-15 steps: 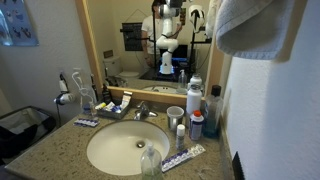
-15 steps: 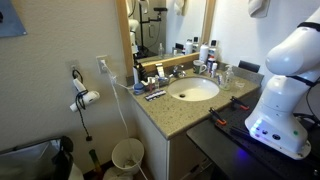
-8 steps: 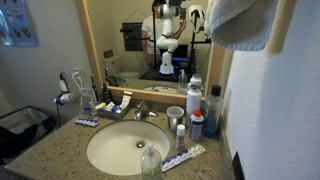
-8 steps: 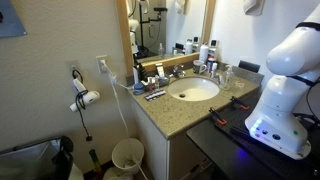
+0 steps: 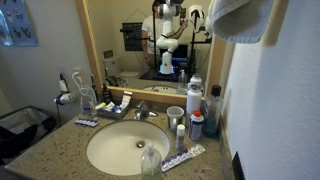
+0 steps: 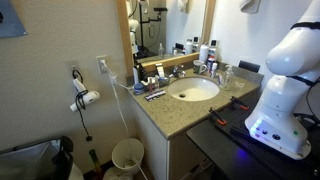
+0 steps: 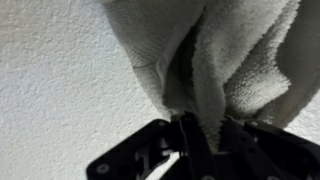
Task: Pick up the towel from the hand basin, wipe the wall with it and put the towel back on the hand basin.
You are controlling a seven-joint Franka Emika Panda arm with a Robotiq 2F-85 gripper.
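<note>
The white towel [image 5: 240,18] hangs bunched against the white wall [image 5: 285,110] at the top right of an exterior view; in the other exterior view it shows as a small white patch [image 6: 249,5] at the top edge. In the wrist view the towel [image 7: 230,55] fills the top and is pinched between my gripper's black fingers [image 7: 205,135], pressed close to the textured wall [image 7: 60,90]. The gripper itself is out of frame in both exterior views. The hand basin [image 5: 128,146] sits in the granite counter below, also seen from the side [image 6: 193,90].
Bottles and a cup [image 5: 195,120] stand on the counter's right side, a strip of small packs [image 5: 184,157] lies by the basin, a tray of toiletries [image 5: 112,106] sits near the tap. A mirror [image 5: 150,45] is behind. A bin [image 6: 127,155] stands on the floor; the robot base [image 6: 282,90] stands by the counter.
The towel has moved up and slightly left along the wall; less of it shows at the top of both exterior views than a second ago.
</note>
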